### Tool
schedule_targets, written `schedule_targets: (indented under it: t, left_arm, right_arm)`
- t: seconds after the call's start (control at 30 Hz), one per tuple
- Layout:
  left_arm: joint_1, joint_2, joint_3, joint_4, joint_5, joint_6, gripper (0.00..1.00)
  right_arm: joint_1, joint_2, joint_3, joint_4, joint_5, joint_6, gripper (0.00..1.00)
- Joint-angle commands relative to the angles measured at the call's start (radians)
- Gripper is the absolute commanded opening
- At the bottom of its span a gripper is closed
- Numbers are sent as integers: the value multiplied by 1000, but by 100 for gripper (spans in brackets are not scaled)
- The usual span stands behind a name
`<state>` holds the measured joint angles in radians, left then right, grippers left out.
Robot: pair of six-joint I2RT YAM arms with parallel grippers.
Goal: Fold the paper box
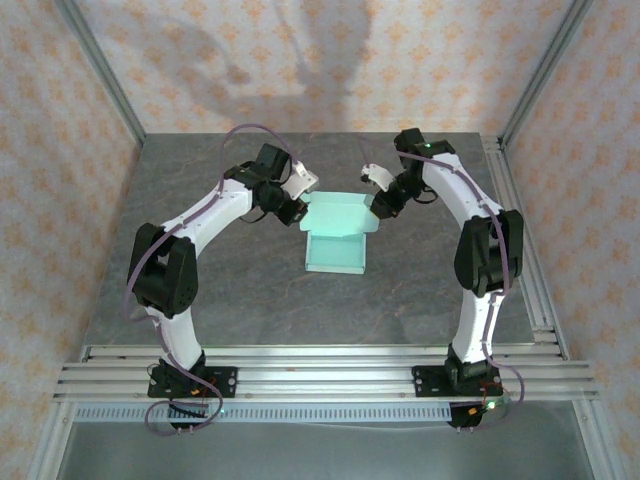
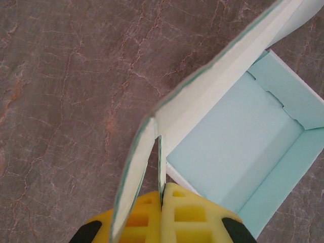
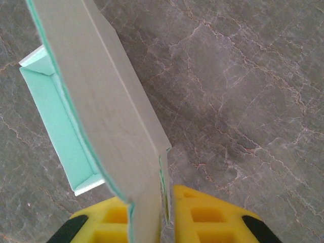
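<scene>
**Paper box (image 1: 337, 243) flanked by both end effectors at mid-worktop (image 1: 200, 280)**

Seen from above, the pale mint box lies open on the grey veined worktop, just above the centre of the frame. Its shallow tray sits lower and its flaps are along the upper edge. The left end effector (image 1: 299, 212) is at the box's upper left corner and the right end effector (image 1: 384, 207) at its upper right corner.

In the left wrist view the mint inside of the tray takes up the right half. A pale wall runs from lower centre to the upper right. At bottom centre the yellow pads (image 2: 195, 215) are closed tight on a thin side flap, which stands edge-on between them.

In the right wrist view a tall pale panel rises from bottom centre to the upper left, with the mint tray behind it at the left. The yellow pads (image 3: 212, 217) at the bottom stand narrow, with a thin strip of card in the slit between them. The panel hides the inner edge of one pad, but the card is still loose, not pinched.
</scene>
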<state>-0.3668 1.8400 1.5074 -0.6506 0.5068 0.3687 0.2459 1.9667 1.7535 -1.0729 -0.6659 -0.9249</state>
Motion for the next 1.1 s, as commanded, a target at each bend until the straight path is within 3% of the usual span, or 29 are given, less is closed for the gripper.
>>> schedule_targets:
  t: [0.0,0.1,0.3,0.43,0.77,1.0,1.07]
  left_arm:
    - [-4,-10,17,-22,19,17,0]
    - [-4,-11,20,-24,24,18,0]
    - [-5,-13,17,-27,17,20,0]
    - [-4,-7,19,-26,16,18,0]
    - [-4,-10,17,-33,17,20,0]
    - [-4,-16,11,-26,19,16,0]
    - [-4,-19,10,-21,24,14,0]
  right_arm:
    - [-4,21,20,-12,3,-1,17]
    - [-3,30,26,-8,22,9,16]
    - [-3,20,27,-13,12,8,3]
    - [-3,0,15,-11,13,12,14]
    - [-4,-34,-5,23,25,31,19]
    - [-4,-36,-10,9,14,28,0]
    - [-4,-34,-12,0,17,27,0]
